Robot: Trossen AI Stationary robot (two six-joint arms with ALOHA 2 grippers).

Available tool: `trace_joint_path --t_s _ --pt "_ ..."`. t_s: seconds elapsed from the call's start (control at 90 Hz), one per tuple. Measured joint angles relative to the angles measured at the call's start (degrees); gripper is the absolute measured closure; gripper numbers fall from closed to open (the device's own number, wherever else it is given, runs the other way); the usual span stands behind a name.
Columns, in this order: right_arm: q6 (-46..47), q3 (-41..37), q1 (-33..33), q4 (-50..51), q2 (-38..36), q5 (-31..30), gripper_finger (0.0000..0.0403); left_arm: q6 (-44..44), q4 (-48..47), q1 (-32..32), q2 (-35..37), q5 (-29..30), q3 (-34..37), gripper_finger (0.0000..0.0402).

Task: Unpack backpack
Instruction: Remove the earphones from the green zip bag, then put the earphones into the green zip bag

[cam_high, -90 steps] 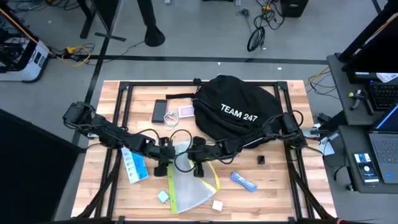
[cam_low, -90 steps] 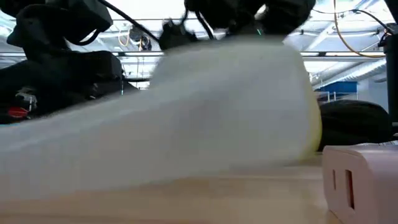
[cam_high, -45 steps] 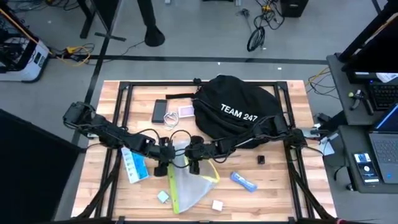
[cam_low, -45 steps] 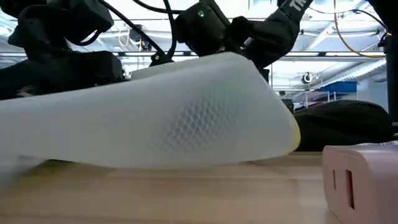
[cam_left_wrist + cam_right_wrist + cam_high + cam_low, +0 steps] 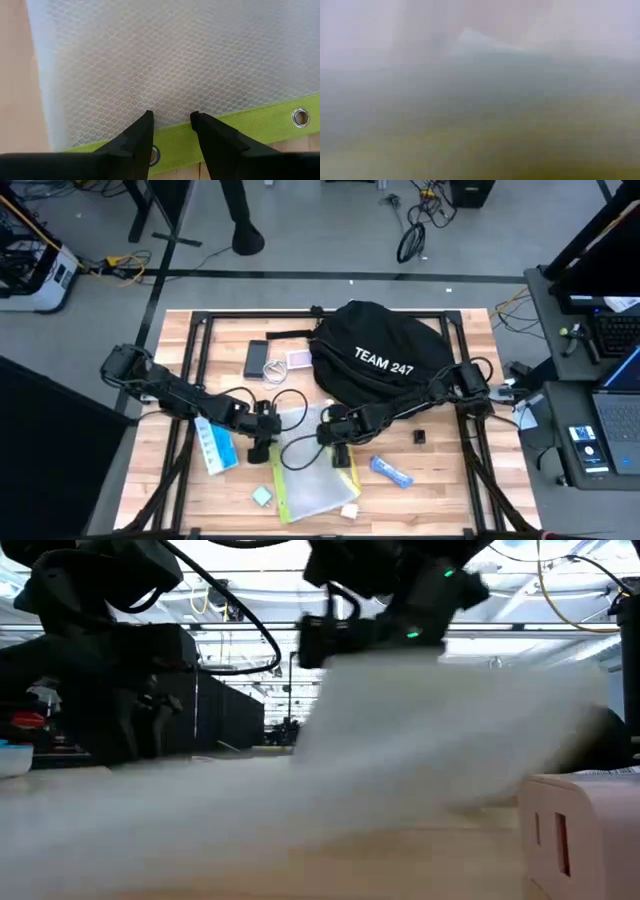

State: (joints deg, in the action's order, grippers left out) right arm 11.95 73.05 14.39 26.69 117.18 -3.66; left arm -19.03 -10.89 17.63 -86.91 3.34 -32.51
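One backpack (image 5: 375, 363) sits on the worktop (image 5: 450, 490). One mesh pouch (image 5: 308, 480) with a green edge lies near the middle. There are two blue packets: one (image 5: 213, 446) on the left, one (image 5: 391, 472) on the right. Two small cubes: one (image 5: 262, 497) left of the pouch, one (image 5: 350, 510) at its near right corner. One dark phone (image 5: 256, 359), one pink card (image 5: 299, 360), one small black block (image 5: 421, 437). Two arms, one gripper each: left (image 5: 262, 450), right (image 5: 340, 452).
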Motion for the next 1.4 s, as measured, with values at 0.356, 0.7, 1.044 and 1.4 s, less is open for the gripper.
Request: trace_joint_path --t_s 0.356,0.7,1.044,1.4 --pt "5.4 -0.7 0.4 27.4 -7.4 -0.8 0.0216 -0.2 -1.2 1.2 0.2 0.4 0.4 0.0268" --pt "21.7 -0.5 0.4 23.6 -18.5 -1.2 0.0216 4.9 -5.9 -0.1 5.5 -0.4 -6.9 0.0268" --pt "23.4 -1.1 8.1 19.7 -30.5 -6.6 0.0216 9.4 -6.1 -4.6 6.5 0.6 -14.3 0.0268" --pt "2.3 -15.4 11.2 -0.7 -44.3 -12.4 0.0216 -0.3 0.7 -11.5 6.6 -0.1 -18.8 0.0268"
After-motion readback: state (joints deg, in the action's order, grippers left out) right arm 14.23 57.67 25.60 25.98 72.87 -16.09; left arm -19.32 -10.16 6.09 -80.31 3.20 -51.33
